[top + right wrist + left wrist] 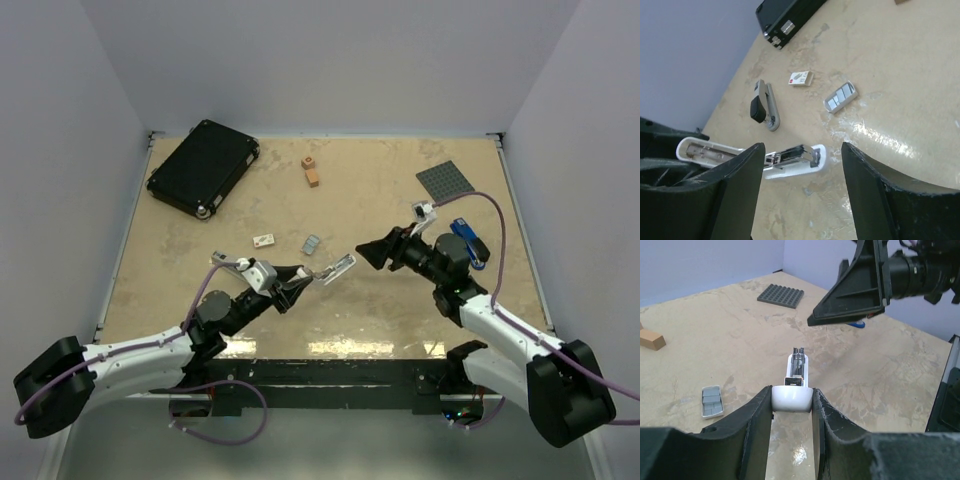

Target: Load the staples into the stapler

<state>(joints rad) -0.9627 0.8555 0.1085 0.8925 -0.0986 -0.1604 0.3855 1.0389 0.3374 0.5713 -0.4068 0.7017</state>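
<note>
Stapler (767,109) was held open above tabletop (400,300) in L hand. Stiff metal, prob. light and slick, so best pinched across its sides, mid-body. Staples (712,399) sat in small open tray (710,415); strips prob. brittle. L hand (791,397) pinched white stapler (792,173). R hand (802,150) was spread, empty. Black case (205,167) was shut, contents unseen.

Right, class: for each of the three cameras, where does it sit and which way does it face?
Top external: above and behind the bases, looking down on the table; both arms show.
Left wrist: on the left arm, facing forward over the left tool, shut on a white stapler.
Right wrist: on the right arm, facing leftward over the open right tool.
Shared: both wrist views show the staples and that stapler.
</note>
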